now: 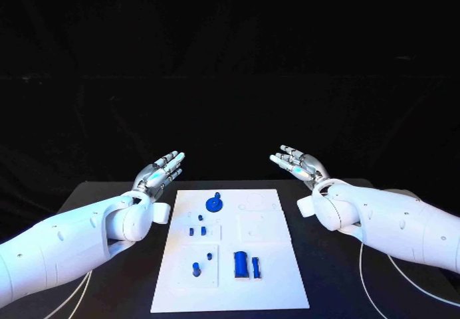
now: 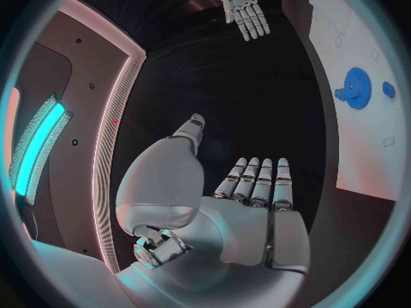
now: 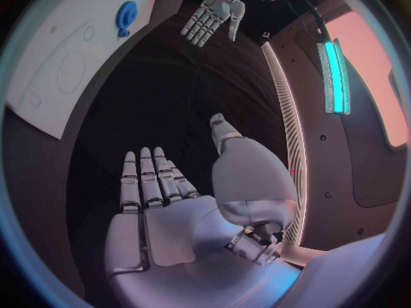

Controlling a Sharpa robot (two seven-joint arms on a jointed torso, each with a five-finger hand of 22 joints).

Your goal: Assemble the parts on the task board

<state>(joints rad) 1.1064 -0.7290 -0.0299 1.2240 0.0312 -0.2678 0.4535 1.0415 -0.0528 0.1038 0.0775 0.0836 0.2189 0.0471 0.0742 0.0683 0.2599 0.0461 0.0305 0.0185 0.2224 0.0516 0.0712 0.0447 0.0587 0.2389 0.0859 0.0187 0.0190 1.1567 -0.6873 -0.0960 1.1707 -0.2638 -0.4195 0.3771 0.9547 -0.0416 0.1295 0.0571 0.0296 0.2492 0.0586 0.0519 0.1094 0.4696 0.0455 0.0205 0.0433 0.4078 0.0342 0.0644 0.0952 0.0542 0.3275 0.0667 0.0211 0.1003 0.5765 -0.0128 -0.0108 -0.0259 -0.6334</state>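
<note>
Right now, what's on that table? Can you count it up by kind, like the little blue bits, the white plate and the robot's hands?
Blue parts: 8, among them the round gear and the big block
White task board: 1
Hands, left hand and right hand, both empty: 2
Total: 11

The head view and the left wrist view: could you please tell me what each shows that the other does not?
Head view alone: the near half of the white task board, with a blue rectangular block and a slim blue bar side by side, and the white forearms. Left wrist view alone: the left hand's palm from behind, fingers straight and empty. Both: the round blue gear-like part on the board's far end, and the right hand, open above the black table.
</note>
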